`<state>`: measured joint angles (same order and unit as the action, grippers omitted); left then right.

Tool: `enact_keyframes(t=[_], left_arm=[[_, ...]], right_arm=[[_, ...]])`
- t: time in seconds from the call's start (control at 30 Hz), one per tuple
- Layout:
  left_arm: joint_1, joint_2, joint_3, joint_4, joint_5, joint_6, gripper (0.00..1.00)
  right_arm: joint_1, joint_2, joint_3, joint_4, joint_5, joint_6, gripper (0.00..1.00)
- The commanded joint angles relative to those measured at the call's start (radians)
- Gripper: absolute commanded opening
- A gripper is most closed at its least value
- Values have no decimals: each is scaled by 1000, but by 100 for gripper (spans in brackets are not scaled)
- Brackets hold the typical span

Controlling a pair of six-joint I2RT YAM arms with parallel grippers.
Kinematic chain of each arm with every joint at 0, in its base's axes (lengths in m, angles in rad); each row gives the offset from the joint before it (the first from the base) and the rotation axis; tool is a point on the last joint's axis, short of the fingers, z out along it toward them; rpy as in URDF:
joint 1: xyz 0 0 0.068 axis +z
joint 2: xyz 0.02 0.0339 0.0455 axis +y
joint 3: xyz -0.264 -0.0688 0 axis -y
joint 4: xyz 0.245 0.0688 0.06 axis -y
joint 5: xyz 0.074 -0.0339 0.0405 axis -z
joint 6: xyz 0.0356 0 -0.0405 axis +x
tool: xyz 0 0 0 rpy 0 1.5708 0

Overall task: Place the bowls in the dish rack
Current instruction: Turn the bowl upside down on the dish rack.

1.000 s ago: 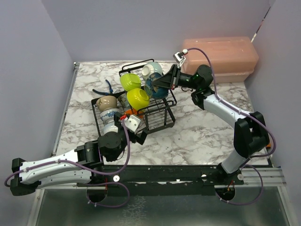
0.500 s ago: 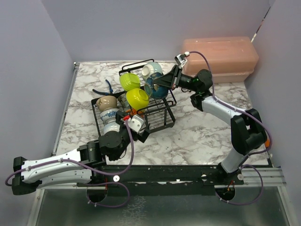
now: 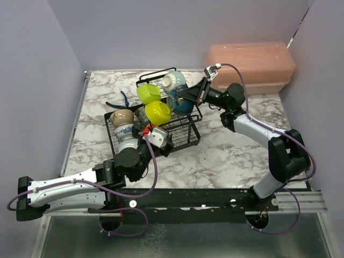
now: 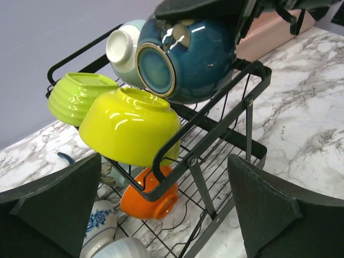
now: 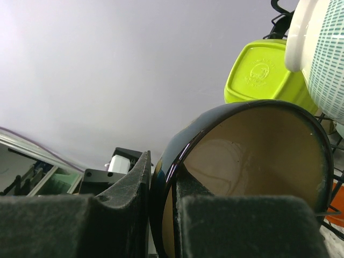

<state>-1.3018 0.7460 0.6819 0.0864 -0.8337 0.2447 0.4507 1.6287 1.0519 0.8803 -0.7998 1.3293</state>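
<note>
The black wire dish rack stands mid-table. My right gripper is shut on the rim of a dark blue bowl with a pale inside, holding it tilted over the rack's upper shelf, one finger outside the rim. Beside it on the shelf sit two yellow-green bowls and a white bowl. A beige bowl, a blue-patterned bowl and a small orange bowl lie on the lower tier. My left gripper is open and empty at the rack's near corner.
A pink lidded box stands at the back right against the wall. A dark hooked object lies on the marble left of the rack. Purple walls close in the left, back and right sides.
My left arm has risen slightly at the rack's near side. The right wrist has turned slightly, still gripping the dark blue bowl.
</note>
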Motion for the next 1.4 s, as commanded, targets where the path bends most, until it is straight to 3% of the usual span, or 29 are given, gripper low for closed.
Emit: enact_keyframes(t=[0.0, 0.13, 0.27, 0.47, 0.6, 0.77, 1.03, 1.37], left_arm=[[1, 27, 65, 83, -50, 14, 99], [1, 76, 111, 88, -52, 2, 99], [2, 133, 164, 102, -84, -10, 99], [32, 244, 263, 126, -162, -65, 94], [94, 312, 345, 73, -159, -158, 86], [195, 356, 400, 28, -82, -255, 85], [317, 418, 464, 3, 57, -288, 81], [424, 513, 516, -50, 200, -324, 69]], right_arm=[[8, -10, -58, -71, -12, -64, 7], [8, -13, -51, -134, -10, -119, 22], [7, -19, -65, -137, -15, -122, 28], [7, -67, -91, -201, 23, -178, 47], [6, -119, -69, -318, 57, -276, 48], [6, -176, -50, -420, 88, -347, 48], [7, -222, -71, -450, 71, -325, 51], [6, -220, -87, -325, 26, -172, 31]])
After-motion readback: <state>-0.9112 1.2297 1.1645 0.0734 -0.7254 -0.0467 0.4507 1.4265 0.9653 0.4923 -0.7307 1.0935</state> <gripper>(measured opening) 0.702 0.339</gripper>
